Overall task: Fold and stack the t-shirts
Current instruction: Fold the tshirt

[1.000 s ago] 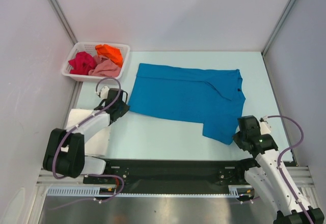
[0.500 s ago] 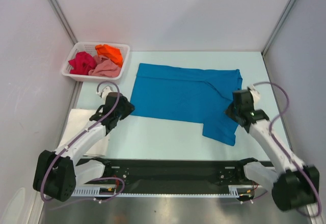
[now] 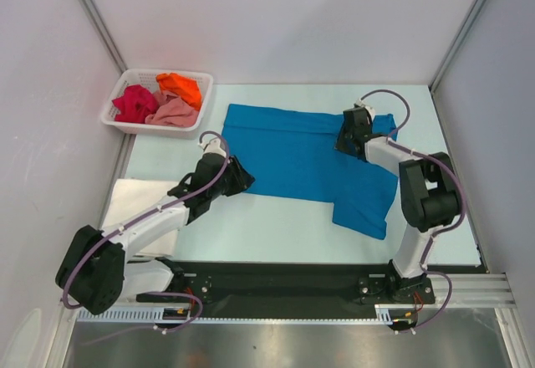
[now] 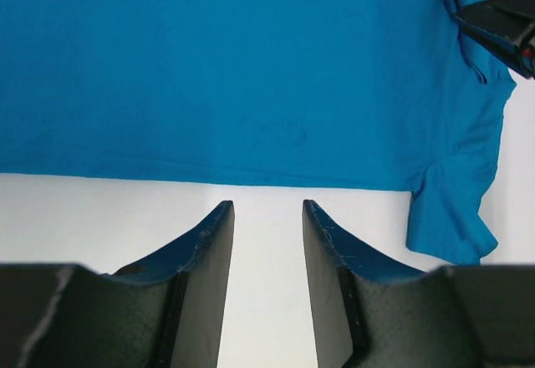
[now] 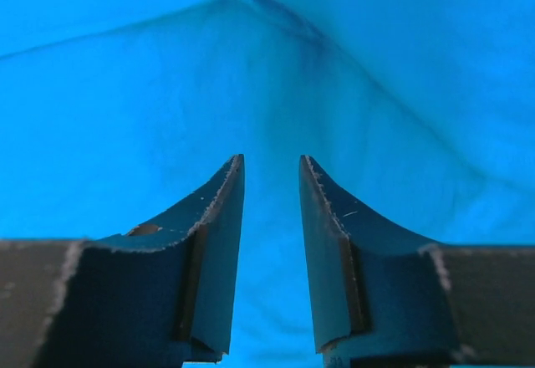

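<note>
Top view: the bright blue t-shirt (image 3: 292,155) lies spread flat on the worktop (image 3: 276,226), centre to right of centre of the frame, with one sleeve hanging toward the lower right. We note a fold or crease running diagonally in its upper right part. The left tool (image 3: 241,177) sits at the shirt's lower left edge. In its wrist view the two fingers (image 4: 209,242) stand spread with a clear gap, over bare worktop just short of the blue hem, with nothing between them. The right tool (image 3: 343,140) is over the upper right part of the shirt, near the crease. Its wrist view shows the fingers (image 5: 219,209) likewise apart, with blue cloth filling the whole frame beneath them. We cannot tell whether the tips touch the cloth, and no cloth is pinched between them. In the upper left of the top view a white slotted basket (image 3: 115,122) holds three bunched shirts: crimson t-shirt (image 3: 134,102) on the left, orange t-shirt (image 3: 180,86) at the far side, dusty pink t-shirt (image 3: 174,114) at the near side. At the lower left a white t-shirt (image 3: 125,194) lies flat on the worktop, partly covered by the left arm. It is well apart from the blue one.
</note>
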